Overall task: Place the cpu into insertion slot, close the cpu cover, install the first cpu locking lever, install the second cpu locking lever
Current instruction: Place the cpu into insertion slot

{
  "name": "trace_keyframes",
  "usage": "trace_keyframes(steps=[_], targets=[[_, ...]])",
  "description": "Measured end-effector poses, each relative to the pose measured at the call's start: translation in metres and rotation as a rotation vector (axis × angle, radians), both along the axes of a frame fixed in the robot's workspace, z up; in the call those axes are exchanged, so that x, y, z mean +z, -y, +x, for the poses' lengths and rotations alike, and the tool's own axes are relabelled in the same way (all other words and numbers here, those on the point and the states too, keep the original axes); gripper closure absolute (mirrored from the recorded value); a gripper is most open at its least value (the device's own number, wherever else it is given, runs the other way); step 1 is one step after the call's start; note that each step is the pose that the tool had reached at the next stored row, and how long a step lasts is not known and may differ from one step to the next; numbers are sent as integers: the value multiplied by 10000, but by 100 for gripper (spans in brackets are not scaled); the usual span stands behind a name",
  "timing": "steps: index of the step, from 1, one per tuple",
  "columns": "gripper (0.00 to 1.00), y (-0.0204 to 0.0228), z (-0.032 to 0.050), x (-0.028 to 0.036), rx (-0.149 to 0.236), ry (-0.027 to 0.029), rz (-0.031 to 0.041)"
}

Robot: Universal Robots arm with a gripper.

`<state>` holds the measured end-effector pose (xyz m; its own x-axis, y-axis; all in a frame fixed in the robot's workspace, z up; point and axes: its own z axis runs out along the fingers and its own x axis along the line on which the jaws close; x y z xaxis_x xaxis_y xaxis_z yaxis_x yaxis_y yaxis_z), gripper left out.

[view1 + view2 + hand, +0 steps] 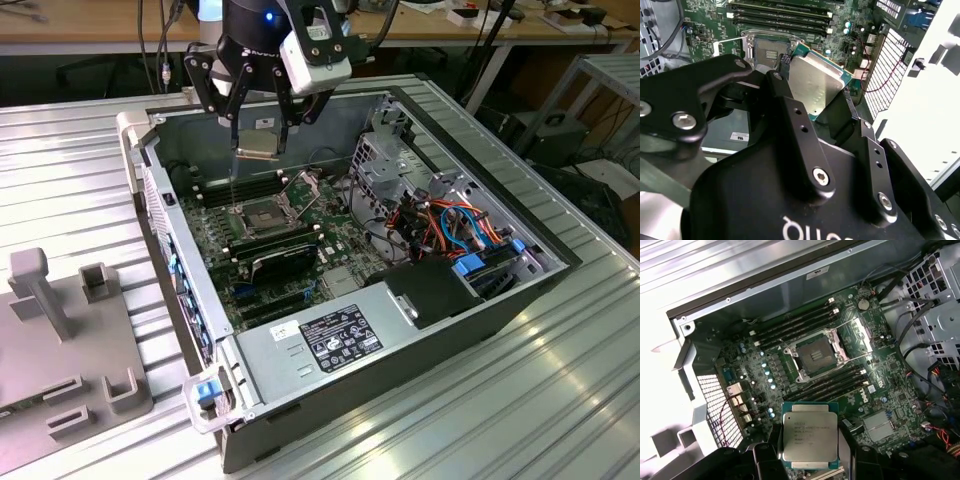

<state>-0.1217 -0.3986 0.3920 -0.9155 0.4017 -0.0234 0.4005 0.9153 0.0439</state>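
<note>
In the exterior view, the gripper (260, 138) hangs over the open case (400, 385), above the slot (262, 213) and slightly to the far side of it. Its fingers are closed in on two opposite edges of the cpu (257, 149), which is held flat and clear of the board. The slot lies open. The cover (304, 188) stands tilted up at the slot's edge toward the exterior view's right. Long memory slots (245, 186) run along the far side of the slot. A power supply (335, 335) sits on the near side, well apart from the slot.

In the second wrist view, two black fingers (790, 117) grip the cpu (815, 85) from either side, metal top showing, with a green edge around it. The slot (771, 50) shows beyond the cpu, uncovered, its dark contact field ringed by a silvery rim. Memory slots (780, 17) lie just past the slot.

In the first wrist view, the cpu (809, 435) is held level between the fingers and off to one side of the slot (815, 355), not over it. The slot is bare, with banks of memory slots (795, 326) on two opposite sides. Thin wire levers (866, 356) reach out from the slot's corners. A perforated case wall (715, 405) lies well apart from the slot.
</note>
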Motion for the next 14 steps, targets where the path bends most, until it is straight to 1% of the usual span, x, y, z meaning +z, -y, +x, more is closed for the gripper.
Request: trace_keyframes(steps=[3,8,10,14], targets=[[46,0,0,-1,-255,0,0],[46,0,0,-2,-465,0,0],[46,0,0,-2,-648,0,0],[46,0,0,-2,-881,0,0]])
